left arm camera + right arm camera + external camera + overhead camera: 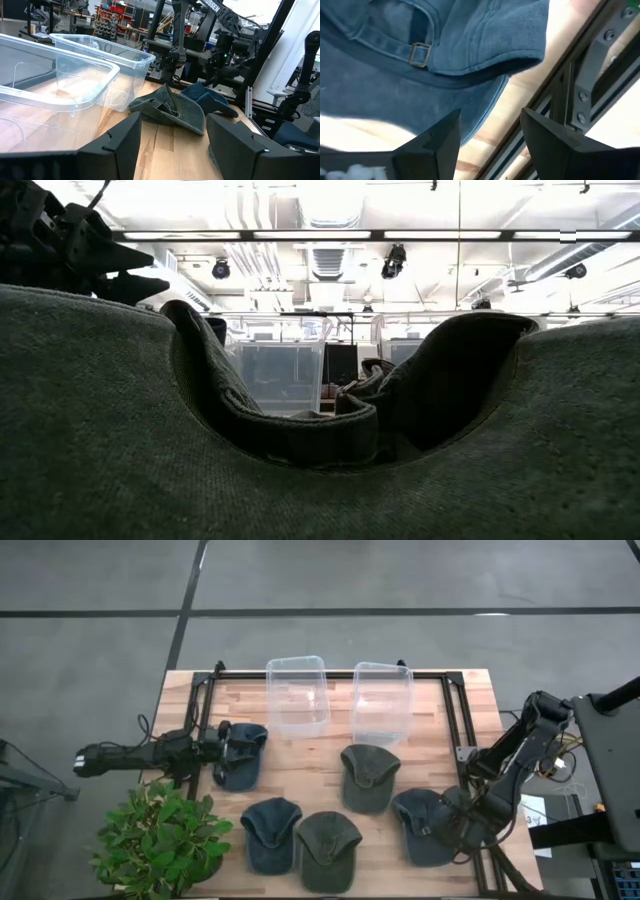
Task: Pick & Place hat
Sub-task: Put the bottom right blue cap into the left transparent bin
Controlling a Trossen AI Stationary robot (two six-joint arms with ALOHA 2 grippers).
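Several hats lie crown up on the wooden table. A blue hat (424, 826) sits near the right edge, and its strap buckle (419, 54) and brim edge (490, 97) show in the right wrist view. My right gripper (457, 830) (490, 145) hangs open just above that brim's right edge, pointing down, with bare wood between its fingers. Other hats are a green one (368, 776), a blue one (270, 832), a green one (328, 848) and a blue one (242, 754) at the left. My left gripper (222, 746) (172, 145) waits over that last one, level and open.
Two clear plastic bins (298, 692) (382, 700) stand at the table's far side. A black frame rail (570, 90) runs along the right edge, close to my right gripper. A potted plant (160, 840) stands at the near left corner. In the low view the near green hat (320, 480) blocks most of the scene.
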